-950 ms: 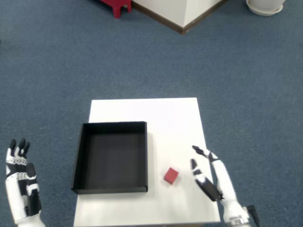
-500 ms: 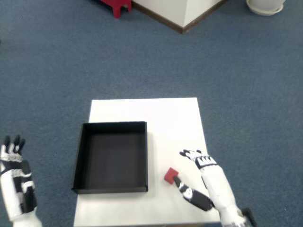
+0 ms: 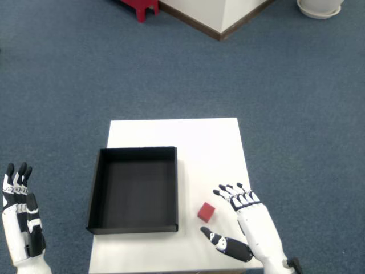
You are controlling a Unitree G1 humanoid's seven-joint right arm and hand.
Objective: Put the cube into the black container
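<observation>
The fingers (image 3: 229, 193) of the right hand (image 3: 248, 220) are spread apart with dark tips, the four pointing toward the upper left and the thumb reaching out low toward the left; they hold nothing. The hand is glossy white plastic with black joints, and it sits in the lower right of the frame, palm turned toward the small red cube (image 3: 206, 212). The cube lies on the table (image 3: 199, 148) just left of the fingers, in the gap between the fingers and the thumb, apart from both. It looks matte and sharp-edged, slightly rotated against the table's edges.

Just left of the cube stands the black container (image 3: 134, 190), a shallow square tray with thin upright walls and a dull dark floor; it is empty. The table is a smooth white rectangle, set on blue-grey carpet (image 3: 274, 91) with a fine looped texture.

At the lower left edge of the frame, off the table, the left hand (image 3: 23, 225) is raised with its fingers straight and close together.
</observation>
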